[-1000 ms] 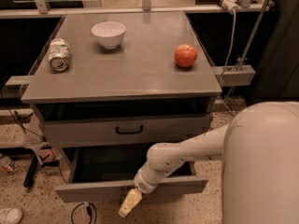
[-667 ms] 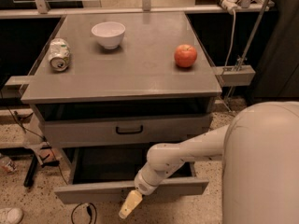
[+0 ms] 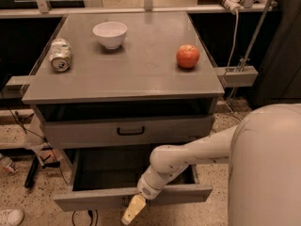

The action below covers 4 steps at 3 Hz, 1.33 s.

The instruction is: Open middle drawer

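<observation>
The gray cabinet [image 3: 122, 86] has an upper drawer [image 3: 84, 134], shut, with a wide black handle [image 3: 130, 131]. Below it the middle drawer [image 3: 94, 200] stands pulled out towards the camera, and its dark inside [image 3: 108, 168] shows. My gripper [image 3: 132, 210] is at the end of the white arm [image 3: 188, 155], right against the middle of that drawer's front and pointing down and to the left. It covers the drawer's small handle. No lower drawer is in view.
On the cabinet top lie a crushed can [image 3: 60, 54], a white bowl [image 3: 110, 34] and a red apple [image 3: 187, 56]. My white body [image 3: 265, 168] fills the lower right. Cables and a stand foot [image 3: 37, 166] lie on the floor at the left.
</observation>
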Each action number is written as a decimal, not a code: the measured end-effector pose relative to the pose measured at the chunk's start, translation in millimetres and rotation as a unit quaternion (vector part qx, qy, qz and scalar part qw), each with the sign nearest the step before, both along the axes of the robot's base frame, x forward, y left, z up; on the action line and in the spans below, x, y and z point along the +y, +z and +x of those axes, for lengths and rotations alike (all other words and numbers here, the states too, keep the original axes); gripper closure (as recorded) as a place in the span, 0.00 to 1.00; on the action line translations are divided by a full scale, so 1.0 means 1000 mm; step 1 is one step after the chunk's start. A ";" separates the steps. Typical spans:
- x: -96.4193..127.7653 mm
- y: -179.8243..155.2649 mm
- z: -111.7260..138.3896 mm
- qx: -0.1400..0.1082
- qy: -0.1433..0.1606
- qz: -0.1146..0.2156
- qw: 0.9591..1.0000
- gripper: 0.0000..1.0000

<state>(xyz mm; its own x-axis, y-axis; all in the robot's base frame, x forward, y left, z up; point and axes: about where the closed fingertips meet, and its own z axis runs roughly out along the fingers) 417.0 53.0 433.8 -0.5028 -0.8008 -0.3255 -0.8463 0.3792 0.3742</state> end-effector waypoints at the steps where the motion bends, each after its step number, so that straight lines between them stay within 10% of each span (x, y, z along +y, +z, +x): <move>1: -0.003 -0.003 -0.006 0.007 -0.003 -0.001 1.000 0.00; 4: -0.027 -0.009 -0.058 0.030 -0.034 -0.002 0.999 0.00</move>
<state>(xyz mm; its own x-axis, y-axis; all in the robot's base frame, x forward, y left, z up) 358.7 26.5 424.6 -0.5746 -0.7650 -0.2910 -0.7948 0.4366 0.4216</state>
